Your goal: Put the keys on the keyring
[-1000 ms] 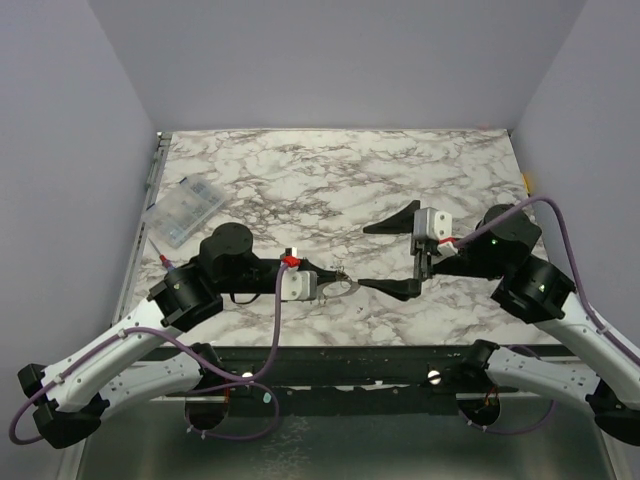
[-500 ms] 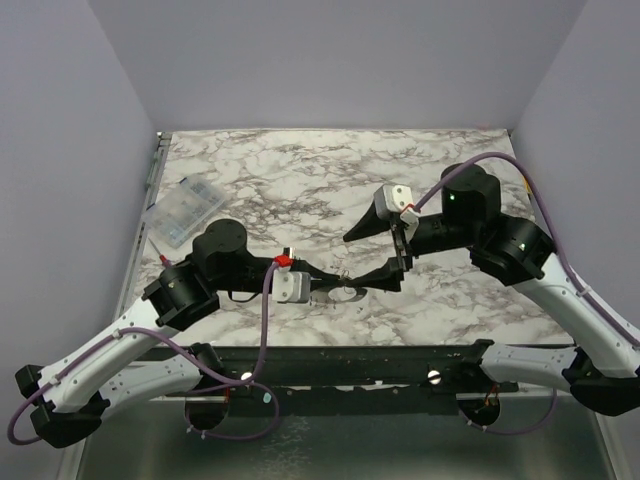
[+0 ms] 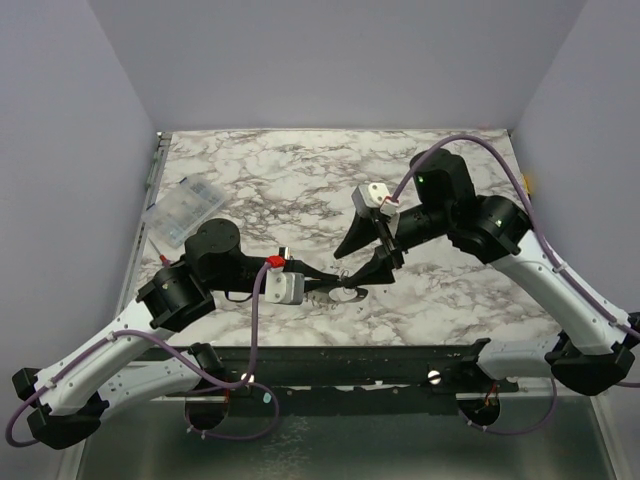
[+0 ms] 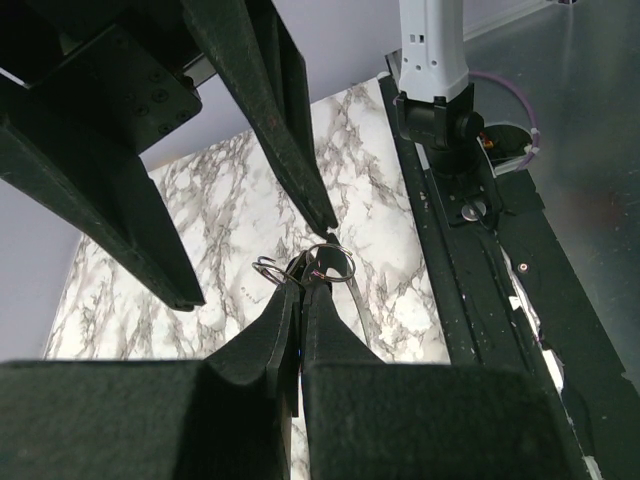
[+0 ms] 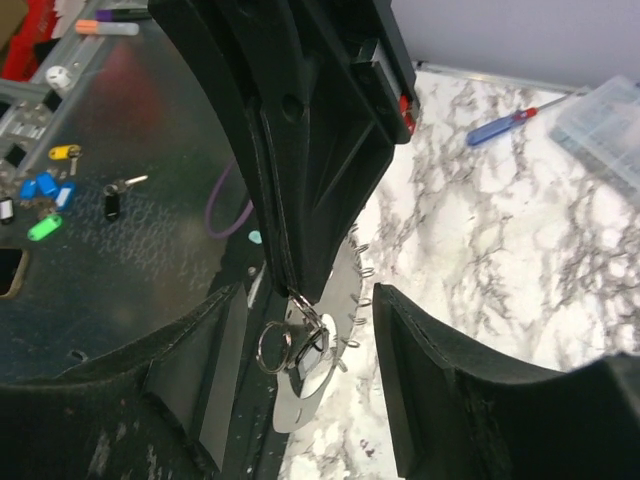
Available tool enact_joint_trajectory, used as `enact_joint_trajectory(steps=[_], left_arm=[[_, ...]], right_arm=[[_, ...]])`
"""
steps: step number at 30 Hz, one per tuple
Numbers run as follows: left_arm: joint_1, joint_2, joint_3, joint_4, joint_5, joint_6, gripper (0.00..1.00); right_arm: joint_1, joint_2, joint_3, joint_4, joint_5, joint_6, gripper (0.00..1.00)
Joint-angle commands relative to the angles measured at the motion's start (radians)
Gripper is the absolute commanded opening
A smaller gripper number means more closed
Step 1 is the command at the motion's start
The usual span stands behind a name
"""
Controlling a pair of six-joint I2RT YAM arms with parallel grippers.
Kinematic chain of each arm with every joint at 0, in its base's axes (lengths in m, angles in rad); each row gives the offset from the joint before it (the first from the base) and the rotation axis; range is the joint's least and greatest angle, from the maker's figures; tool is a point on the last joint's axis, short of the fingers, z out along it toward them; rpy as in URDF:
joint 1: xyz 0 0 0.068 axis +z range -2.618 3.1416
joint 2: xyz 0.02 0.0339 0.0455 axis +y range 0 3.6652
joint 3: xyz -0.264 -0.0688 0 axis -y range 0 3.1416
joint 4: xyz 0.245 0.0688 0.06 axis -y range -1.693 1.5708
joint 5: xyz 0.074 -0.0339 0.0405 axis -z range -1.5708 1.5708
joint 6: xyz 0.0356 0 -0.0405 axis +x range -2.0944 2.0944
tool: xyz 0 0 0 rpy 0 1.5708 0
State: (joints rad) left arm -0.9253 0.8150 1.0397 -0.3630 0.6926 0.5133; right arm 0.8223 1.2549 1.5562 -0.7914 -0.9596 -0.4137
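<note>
My left gripper (image 3: 335,284) is shut, its tip pinching a small cluster of wire rings (image 4: 335,260) high above the marble table. In the right wrist view a small round ring (image 5: 272,348) and a tiny dark oblong key with a paler centre (image 5: 316,345) hang at that tip. They sit over the pale silvery keyring hoop (image 5: 296,400), which shows as a pale oval in the top view (image 3: 348,293). My right gripper (image 3: 343,270) is open and empty. Its two fingers (image 5: 215,370) straddle the left tip and the rings without touching them.
A clear plastic box (image 3: 185,212) lies at the table's left edge with a blue-handled screwdriver (image 5: 505,125) near it. Several coloured keys (image 5: 45,190) lie on the metal surface off the table. The black front rail (image 3: 340,360) runs just below the grippers.
My right arm has swung left and forward, bringing its open fingers from beside the left gripper to around its tip. The left gripper stays shut on the rings, shifted slightly.
</note>
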Motion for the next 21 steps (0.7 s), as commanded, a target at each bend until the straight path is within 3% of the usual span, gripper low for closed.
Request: enact_joint_trajectory(steps=[1, 10, 21], left_arm=[[-0.006, -0.021, 0.041, 0.025, 0.038, 0.001, 0.00], [-0.007, -0.036, 0.045, 0.024, 0.030, 0.002, 0.00], [-0.006, -0.042, 0.039, 0.026, 0.023, 0.003, 0.00]], right_arm=[[-0.008, 0.036, 0.052, -0.111, -0.077, -0.056, 0.58], [-0.008, 0.085, 0.087, -0.195, -0.111, -0.101, 0.49], [-0.008, 0.092, 0.114, -0.182, -0.142, -0.104, 0.47]])
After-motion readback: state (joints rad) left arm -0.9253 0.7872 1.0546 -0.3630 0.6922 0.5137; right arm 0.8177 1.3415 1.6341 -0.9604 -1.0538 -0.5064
